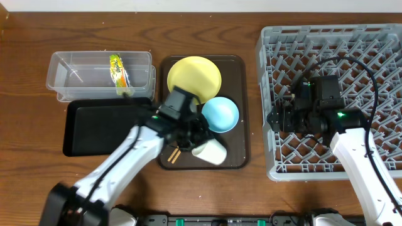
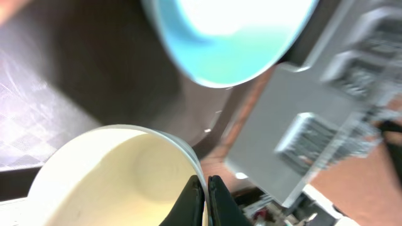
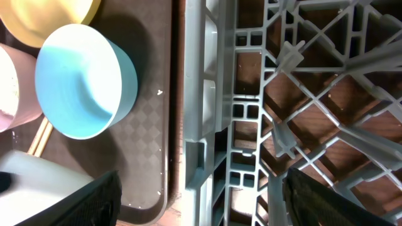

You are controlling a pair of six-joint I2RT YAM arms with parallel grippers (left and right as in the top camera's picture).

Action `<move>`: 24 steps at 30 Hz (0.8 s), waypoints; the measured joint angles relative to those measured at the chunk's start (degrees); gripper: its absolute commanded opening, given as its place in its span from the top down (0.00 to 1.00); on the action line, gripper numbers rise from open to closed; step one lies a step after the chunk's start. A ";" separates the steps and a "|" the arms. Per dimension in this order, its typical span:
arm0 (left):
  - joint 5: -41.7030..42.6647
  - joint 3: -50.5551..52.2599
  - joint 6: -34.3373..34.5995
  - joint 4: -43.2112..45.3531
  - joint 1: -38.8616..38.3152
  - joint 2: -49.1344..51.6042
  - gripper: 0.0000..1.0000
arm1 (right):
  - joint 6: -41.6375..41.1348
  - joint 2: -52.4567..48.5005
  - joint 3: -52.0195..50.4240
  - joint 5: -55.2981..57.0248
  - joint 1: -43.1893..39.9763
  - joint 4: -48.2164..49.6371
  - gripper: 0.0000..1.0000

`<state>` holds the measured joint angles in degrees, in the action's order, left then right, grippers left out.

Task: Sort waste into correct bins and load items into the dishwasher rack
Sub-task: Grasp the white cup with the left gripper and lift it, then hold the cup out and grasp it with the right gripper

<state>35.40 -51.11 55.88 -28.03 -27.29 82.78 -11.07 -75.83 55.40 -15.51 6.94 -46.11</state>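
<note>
My left gripper (image 1: 196,143) (image 2: 206,194) is shut on the rim of the small white cup (image 1: 211,151) (image 2: 113,176) (image 3: 44,182), over the front of the brown serving tray (image 1: 242,94). The light blue bowl (image 1: 220,114) (image 2: 226,37) (image 3: 81,81) and the pale-yellow plate (image 1: 194,76) sit on that tray. The chopsticks (image 1: 174,154) (image 3: 39,138) lie by the cup. The whitish-pink bowl (image 3: 11,81) is hidden under my left arm in the overhead view. My right gripper (image 1: 276,119) (image 3: 198,201) is open and empty above the left edge of the grey rack (image 1: 333,50) (image 3: 213,94). Some crumbs show.
The clear tub (image 1: 69,69) at the back left holds the green-and-yellow wrapper (image 1: 118,70). The black tray (image 1: 94,129) lies right in front of it, beside the serving tray. My left arm crosses the black tray's right side.
</note>
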 measured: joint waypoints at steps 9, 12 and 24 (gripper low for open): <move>4.26 0.00 -2.16 1.60 15.15 -8.61 0.94 | -0.61 0.00 0.00 -2.10 -3.61 1.64 0.18; 8.35 0.11 -2.23 6.29 19.23 -7.89 0.94 | 0.63 0.00 0.00 -6.69 -3.58 3.21 0.15; 30.32 0.20 -0.87 27.69 24.72 -2.10 0.94 | 8.59 -1.55 0.00 -35.95 -3.52 11.65 0.08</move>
<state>65.71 -50.92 55.00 -0.34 -2.57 80.68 -2.48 -77.38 55.40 -51.46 3.42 -34.46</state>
